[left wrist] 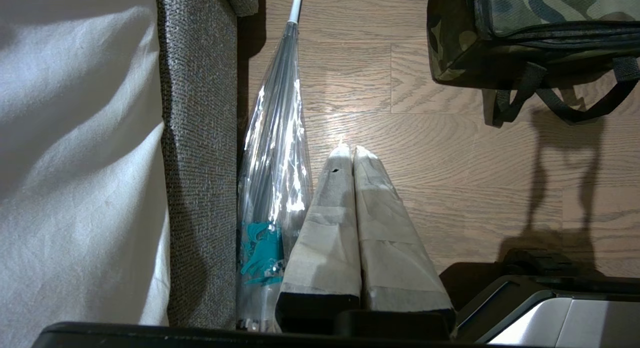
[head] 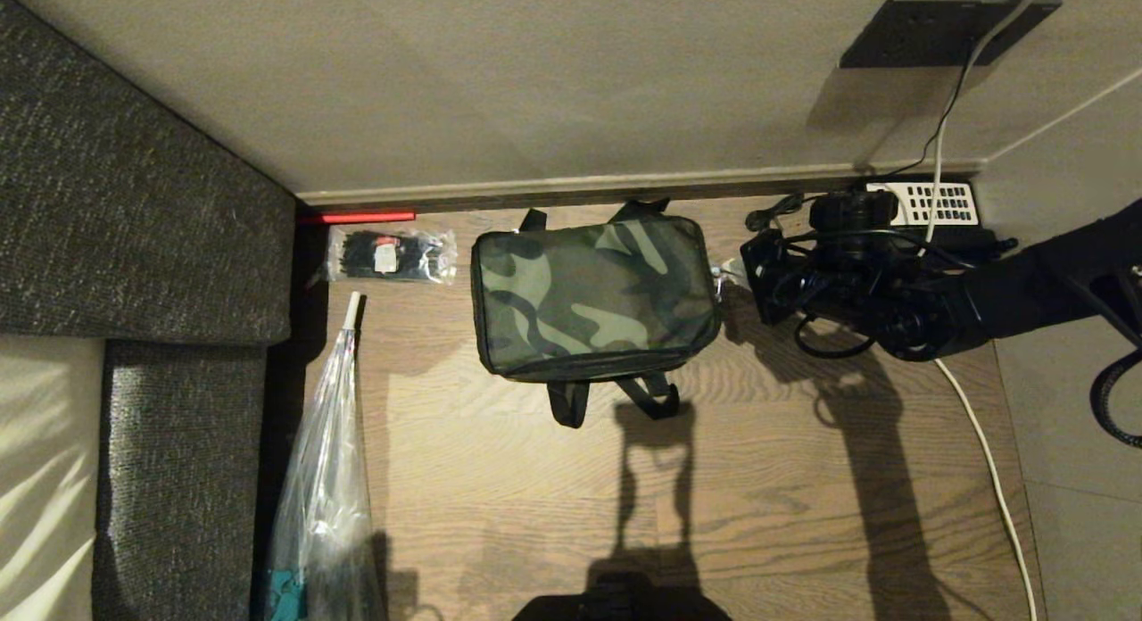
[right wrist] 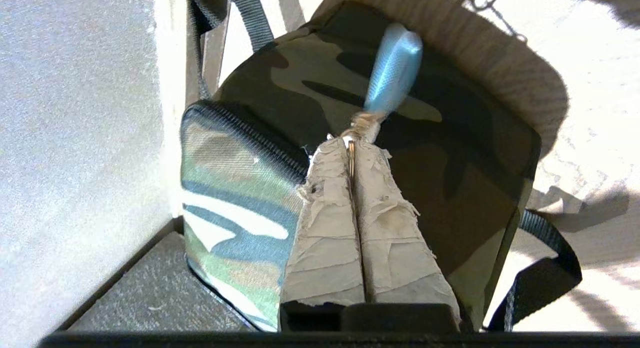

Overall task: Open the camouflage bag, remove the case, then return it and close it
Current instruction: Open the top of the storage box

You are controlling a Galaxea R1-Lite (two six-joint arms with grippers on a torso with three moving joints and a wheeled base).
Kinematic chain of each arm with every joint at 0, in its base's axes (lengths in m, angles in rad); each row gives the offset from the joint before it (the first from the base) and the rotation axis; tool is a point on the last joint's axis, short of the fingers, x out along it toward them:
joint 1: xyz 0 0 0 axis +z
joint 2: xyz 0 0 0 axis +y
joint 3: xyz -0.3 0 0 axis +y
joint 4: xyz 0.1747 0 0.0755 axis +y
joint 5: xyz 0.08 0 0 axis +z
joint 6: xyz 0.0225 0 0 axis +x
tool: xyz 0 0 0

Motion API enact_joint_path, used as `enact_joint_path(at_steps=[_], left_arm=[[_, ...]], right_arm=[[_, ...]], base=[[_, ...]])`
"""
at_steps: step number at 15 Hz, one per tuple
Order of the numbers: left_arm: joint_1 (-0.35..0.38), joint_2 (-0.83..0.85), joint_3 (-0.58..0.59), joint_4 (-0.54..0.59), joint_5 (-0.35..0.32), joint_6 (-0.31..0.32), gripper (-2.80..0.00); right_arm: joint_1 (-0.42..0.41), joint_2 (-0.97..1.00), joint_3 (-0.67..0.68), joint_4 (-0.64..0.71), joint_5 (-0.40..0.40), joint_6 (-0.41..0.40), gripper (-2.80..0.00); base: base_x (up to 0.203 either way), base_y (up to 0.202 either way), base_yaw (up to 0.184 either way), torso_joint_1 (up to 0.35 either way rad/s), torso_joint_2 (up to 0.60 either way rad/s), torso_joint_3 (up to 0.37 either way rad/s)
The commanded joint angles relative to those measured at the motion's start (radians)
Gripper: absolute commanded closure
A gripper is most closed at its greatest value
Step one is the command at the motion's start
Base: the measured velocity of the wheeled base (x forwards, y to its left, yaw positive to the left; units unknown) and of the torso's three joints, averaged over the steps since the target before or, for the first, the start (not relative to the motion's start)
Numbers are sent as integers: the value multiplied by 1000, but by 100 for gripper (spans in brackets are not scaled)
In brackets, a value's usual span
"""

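The camouflage bag [head: 596, 291] lay zipped up on the wooden floor [head: 758, 496], hard against the skirting of the far wall, and the case was nowhere to be seen, presumably inside. We had the right pincer [right wrist: 352, 148] at the bag's right-hand end, clenched on a small metal ring with a pale blue ribbon tab [right wrist: 392, 70] beyond it; we took this for the zipper pull, though the ring was mostly hidden between the fingertips. To do this step well we judged the pull should be drawn along the line of the zipper [right wrist: 250, 133], kept low and close to the seam, slowing at each corner so the soft bag would not drag or lift. The left pincer [left wrist: 352, 153] hung parked and clenched near the floor's left edge, beside a clear wrapped umbrella [left wrist: 272, 178].
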Motion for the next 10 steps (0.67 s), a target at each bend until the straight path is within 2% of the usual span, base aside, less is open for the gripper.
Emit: enact_joint_path(at_steps=[1,3,5,10], left_arm=[[0,-2,0,0,0,0,0],[0,-2,0,0,0,0,0],[0,-2,0,0,0,0,0],[0,-2,0,0,0,0,0]], right_arm=[[2,-12,7,-5,1,4,0],[2,-7,7,-28,2,-28,0],[2,6,-4,-67,2,-94,0],[2,40,-32,-180,10,-141,0]], base=[[0,0,0,0,0,0],[0,0,0,0,0,0],[0,0,0,0,0,0],[0,0,0,0,0,0]])
